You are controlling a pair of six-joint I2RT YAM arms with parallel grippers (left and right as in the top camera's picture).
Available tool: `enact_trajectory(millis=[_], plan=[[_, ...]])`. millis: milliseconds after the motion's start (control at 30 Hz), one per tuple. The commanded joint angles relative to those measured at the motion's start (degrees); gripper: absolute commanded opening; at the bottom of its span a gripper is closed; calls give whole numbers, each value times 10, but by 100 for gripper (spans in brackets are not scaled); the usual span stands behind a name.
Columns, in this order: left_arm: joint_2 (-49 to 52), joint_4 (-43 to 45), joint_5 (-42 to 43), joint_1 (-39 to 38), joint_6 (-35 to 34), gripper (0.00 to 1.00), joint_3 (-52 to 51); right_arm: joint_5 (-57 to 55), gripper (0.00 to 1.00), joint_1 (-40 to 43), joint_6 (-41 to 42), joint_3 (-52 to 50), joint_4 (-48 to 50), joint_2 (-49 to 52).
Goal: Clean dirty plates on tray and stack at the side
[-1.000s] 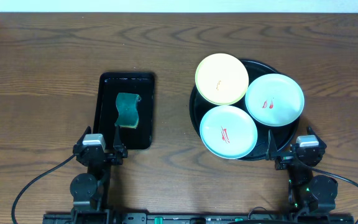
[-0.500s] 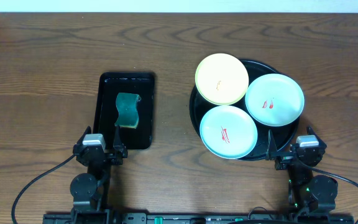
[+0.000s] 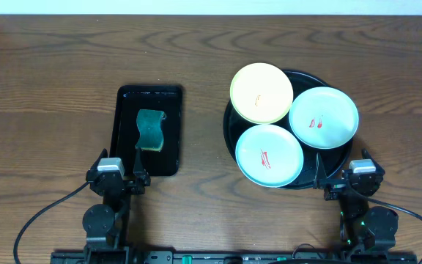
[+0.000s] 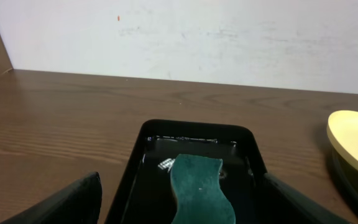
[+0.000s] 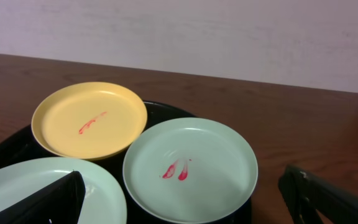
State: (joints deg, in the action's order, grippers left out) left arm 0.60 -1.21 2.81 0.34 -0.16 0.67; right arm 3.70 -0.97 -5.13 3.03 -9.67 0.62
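The table (image 3: 50, 73) is of dark wood. On its right half the round black tray (image 3: 229, 132) is seen, carrying all three plates: the yellow plate (image 3: 261, 92) overhanging the far-left rim, one mint plate (image 3: 324, 117) at the right, the other mint plate (image 3: 269, 155) nearest the arms. Each is marked with red or orange smears; none is cleaned or stacked. To the left, well apart, a rectangular black tray (image 3: 123, 132) holds a green sponge (image 3: 151, 129).

The left gripper (image 3: 135, 170) rests just short of the sponge tray, jaws apart. The right gripper (image 3: 318, 176) sits beside the round tray, jaws wide apart.

The sponge should be grasped first, across its narrow waist and squarely, so wiping pressure is held.
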Motion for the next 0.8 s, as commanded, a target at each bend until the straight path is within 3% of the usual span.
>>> enact_trajectory(millis=[0,767], plan=[[-3,-27,-7,3,4,81,-4,4,99,-6,-7,-2,-2,-3],[0,-27,-4,3,-2,81,-4,31,99,-6,-2,-2,12,-3]])
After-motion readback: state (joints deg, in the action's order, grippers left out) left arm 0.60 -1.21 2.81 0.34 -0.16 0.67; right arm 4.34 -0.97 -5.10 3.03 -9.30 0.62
